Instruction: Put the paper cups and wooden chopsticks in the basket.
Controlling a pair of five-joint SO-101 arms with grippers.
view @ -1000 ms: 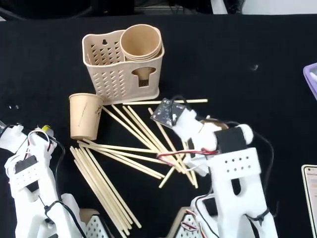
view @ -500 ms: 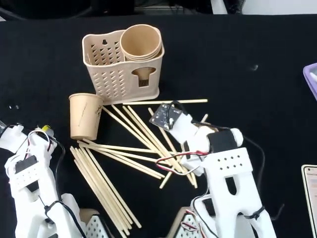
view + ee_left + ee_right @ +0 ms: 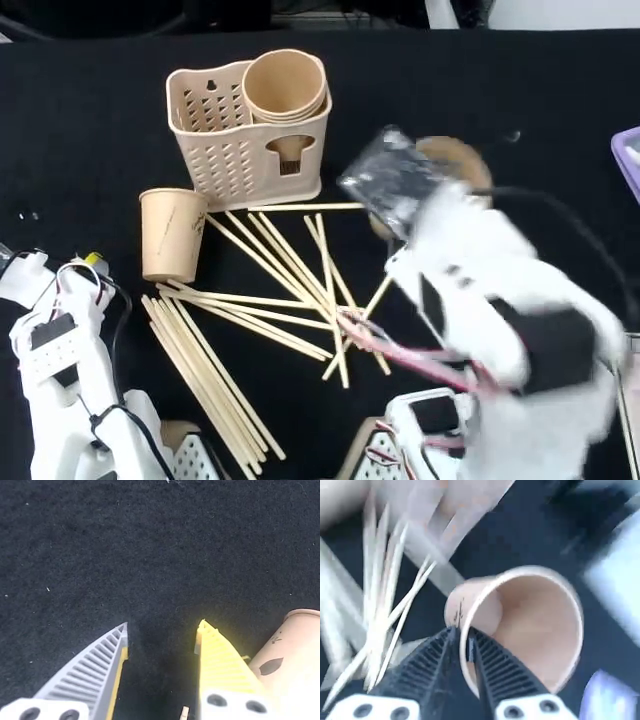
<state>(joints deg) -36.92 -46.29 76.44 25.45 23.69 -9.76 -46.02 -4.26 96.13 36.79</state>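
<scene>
A beige perforated basket (image 3: 235, 150) stands at the back of the black table with stacked paper cups (image 3: 286, 84) in it. Another paper cup (image 3: 172, 235) rests in front of the basket, to the left. Several wooden chopsticks (image 3: 270, 290) lie scattered and bundled in the middle. My right gripper (image 3: 462, 636) is shut on the rim of a paper cup (image 3: 535, 625), which hangs above the table to the right of the basket (image 3: 455, 160). My left gripper (image 3: 161, 635) stands open over bare cloth at the near left (image 3: 55, 265), beside the loose cup (image 3: 295, 645).
A purple container's edge (image 3: 628, 155) shows at the far right, and a white card (image 3: 628, 390) lies at the near right. Bare black cloth lies behind and to the right of the basket. The arm bases stand along the front edge.
My right arm has risen and swung toward the back right, carrying the paper cup up from the chopsticks. A few chopsticks shifted. The left arm stayed still.
</scene>
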